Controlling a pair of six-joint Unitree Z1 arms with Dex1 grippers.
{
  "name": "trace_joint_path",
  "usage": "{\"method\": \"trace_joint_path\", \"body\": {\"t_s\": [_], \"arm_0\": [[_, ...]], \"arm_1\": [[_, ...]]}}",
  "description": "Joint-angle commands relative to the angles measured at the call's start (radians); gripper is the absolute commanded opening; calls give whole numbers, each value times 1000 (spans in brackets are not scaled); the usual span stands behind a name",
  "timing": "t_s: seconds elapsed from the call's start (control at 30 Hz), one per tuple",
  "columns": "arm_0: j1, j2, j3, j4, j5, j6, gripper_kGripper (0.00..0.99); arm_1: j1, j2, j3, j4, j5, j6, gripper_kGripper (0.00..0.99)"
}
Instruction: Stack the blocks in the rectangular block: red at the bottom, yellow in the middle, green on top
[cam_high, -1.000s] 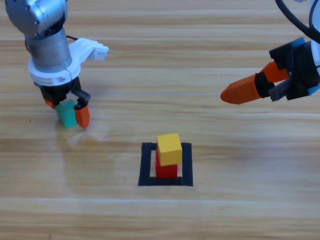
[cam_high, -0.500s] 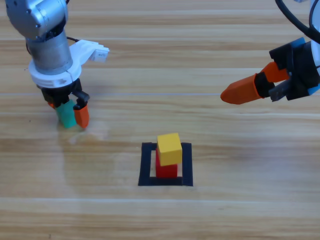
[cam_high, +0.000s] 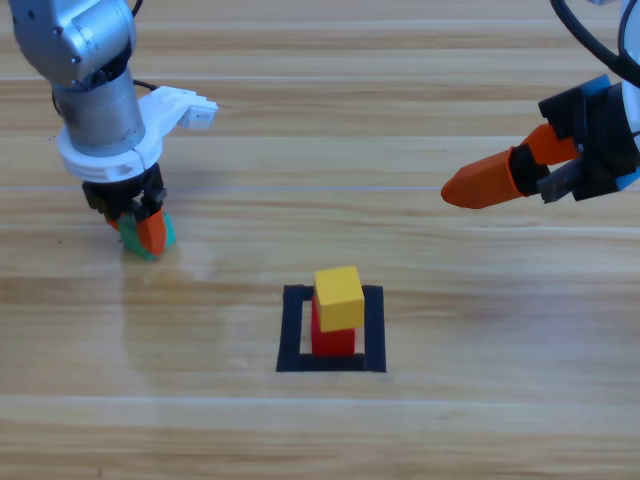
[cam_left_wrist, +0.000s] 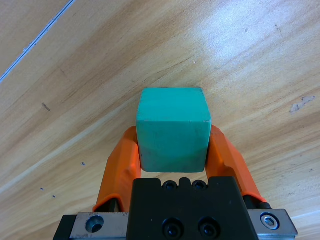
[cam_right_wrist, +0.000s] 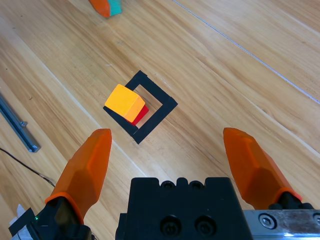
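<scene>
Clearly the green cube (cam_left_wrist: 173, 129) was a small, stiff, matte block, probably light and not slippery, so a squeeze on two opposite flat sides looked like the right hold. The left pincer (cam_high: 143, 222) had just that grip: in the left wrist view its orange jaws pressed the cube's two side faces, with the cube sitting square between them, close against the black body. That cube was at the far left of the worktop (cam_high: 420, 120), well apart from the tape square (cam_high: 294, 330). Whether it rested on the wood or hung just above it could not be told. Inside the tape square, at the near middle, the red cube (cam_high: 334, 340) sat on the wood with the yellow cube (cam_high: 339, 297) on top of it, turned slightly askew. Judged from that, the green one would need to be set down gently and level, since a small two-high stack could be knocked off easily. The right pincer (cam_right_wrist: 175, 156) waited at the far right, jaws spread wide and holding nothing.
</scene>
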Motion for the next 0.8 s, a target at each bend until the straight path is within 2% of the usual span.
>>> {"method": "trace_joint_path", "body": {"t_s": [0.03,0.1,0.17,0.27,0.43,0.5,0.6,0.8], "arm_0": [[12,3,25,-11,0,-47,449],[10,-3,23,-11,2,-87,362],[6,-7,22,-13,3,-164,359],[-68,-13,-3,-1,26,-340,357],[-137,-24,-185,173,-43,-593,348],[-178,10,-322,277,-40,-673,284],[-218,23,-426,383,-30,-762,81],[-313,13,-449,423,-36,-847,74]], "arm_1": [[-22,-10,28,-2,9,-3,983],[-22,-10,28,-2,9,-3,983],[-22,-10,28,-2,9,-3,983],[-20,-10,27,-2,9,-1,983],[-19,-10,27,-2,11,-1,983],[-17,-10,27,-2,11,-1,983],[-17,-11,27,-2,11,-1,983],[-17,-13,27,0,9,-3,983]]}}
